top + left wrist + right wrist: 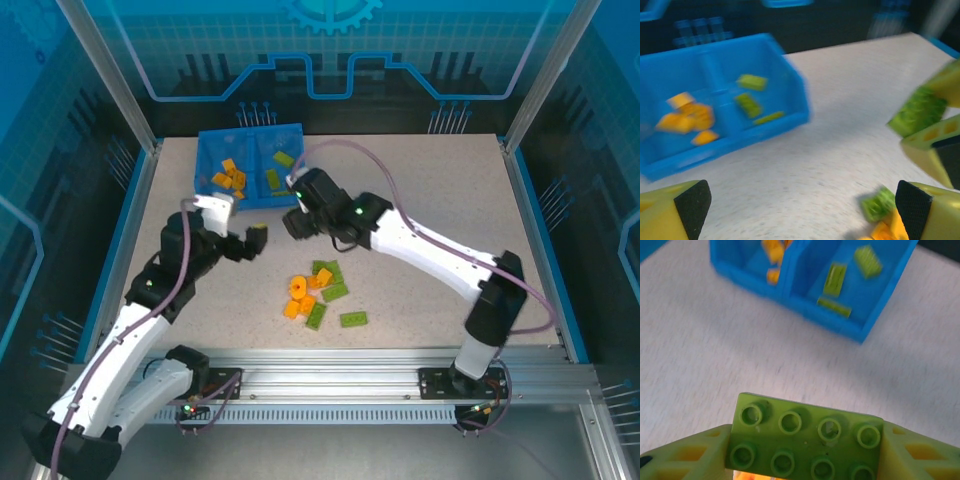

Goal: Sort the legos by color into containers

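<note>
Tabletop [450, 200] is the speckled grey one, and the single blue bin [208, 150] sits at the far side, a bit left of centre. It has two compartments: the left compartment [740, 260] has the orange ones and the right compartment [855, 290] has the green ones.

The part that matters for the drop is that the right claw [298, 222] is clamped on one green brick [805, 435], a two-by-four. The brick's long axis runs finger to finger, so it's pinched by its short ends, studs up toward the wrist camera. The green compartment lies just beyond the claw on the far side and a touch left, close but not under it yet. The right arm is clearly the nearer one to that side of the bin. My guess is it only needs a short push farther out before letting go.

The left claw [250, 240] hangs wide open with nothing in it, on the near side of the bin and left of the loose pile [318, 292].

Counts:
- **Bin, green:** three.
- **Bin, orange:** four or five, they overlap so I can't be sure.
- **Loose pile at mid-table:** roughly five green and four or five orange.
- **In the claw:** the one green brick.
</note>
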